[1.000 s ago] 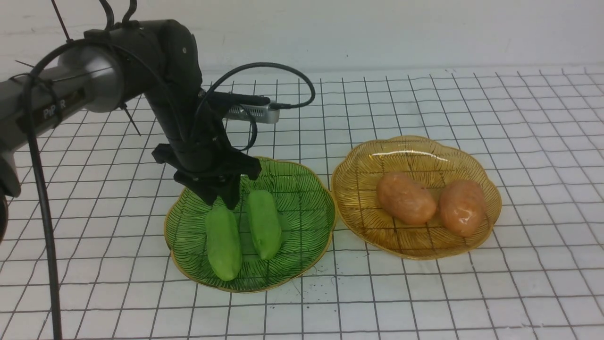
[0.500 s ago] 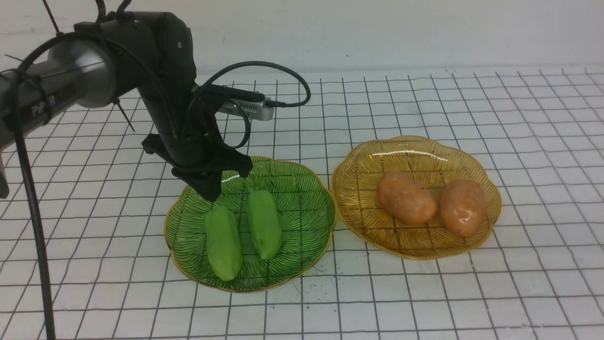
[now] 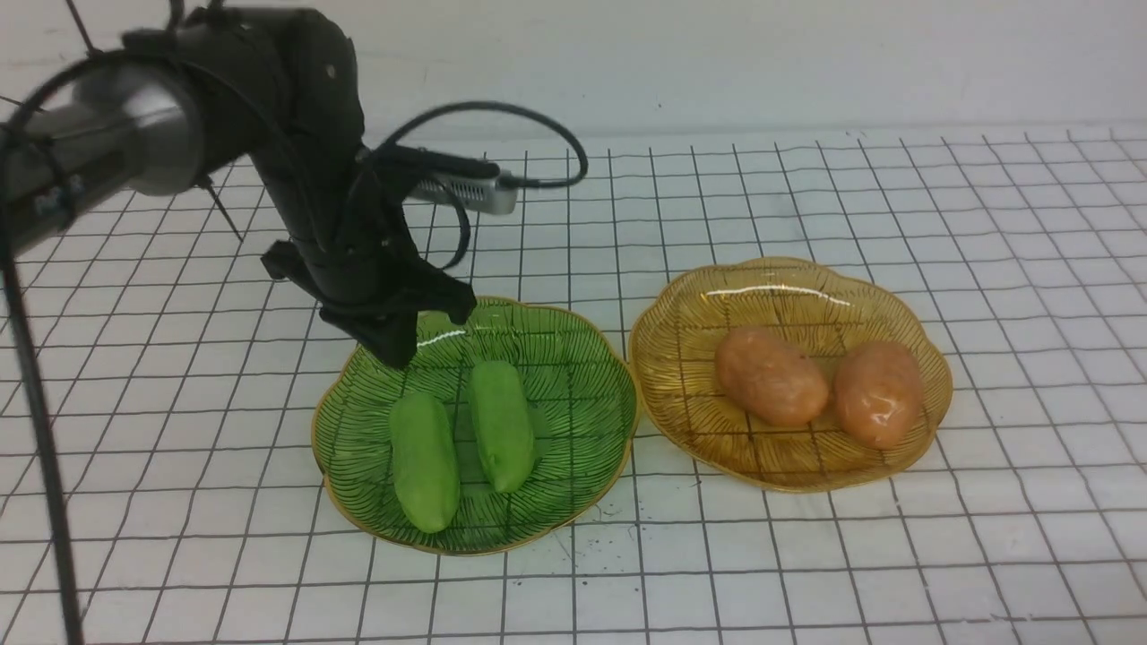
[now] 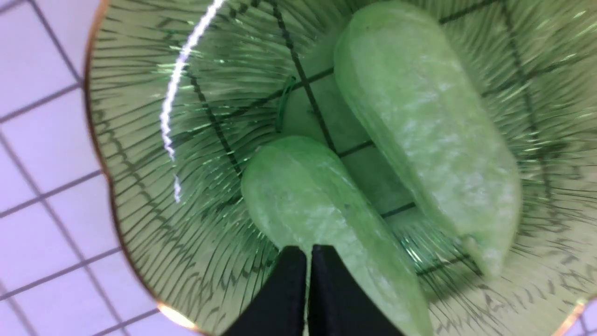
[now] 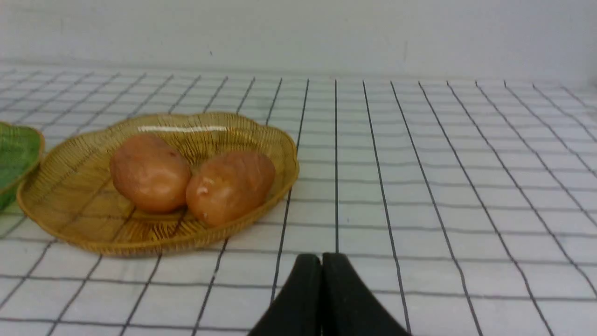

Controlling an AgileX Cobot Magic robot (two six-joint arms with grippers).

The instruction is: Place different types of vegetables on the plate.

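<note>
Two green cucumbers (image 3: 424, 463) (image 3: 502, 425) lie side by side in the green plate (image 3: 573, 394), near the middle of the table (image 3: 986, 555). Two brown potatoes (image 3: 771, 375) (image 3: 878, 392) lie touching in the yellow plate (image 3: 681, 358) just beside it, toward the table's right edge. Each kind has its own plate, so the sorting looks done.

The left end effector (image 3: 394, 354) hangs over the far rim of the green plate. It is closed and holds nothing. The right end effector (image 5: 322, 280) is closed and empty too, above bare table near the yellow plate.

The best move now is probably to lift the left arm straight up and away. It should stay clear of the rim so the plate does not slide and the cucumbers do not roll.

There is some writing on the left arm, but it is too blurry to read. The plates and the table show no words.
</note>
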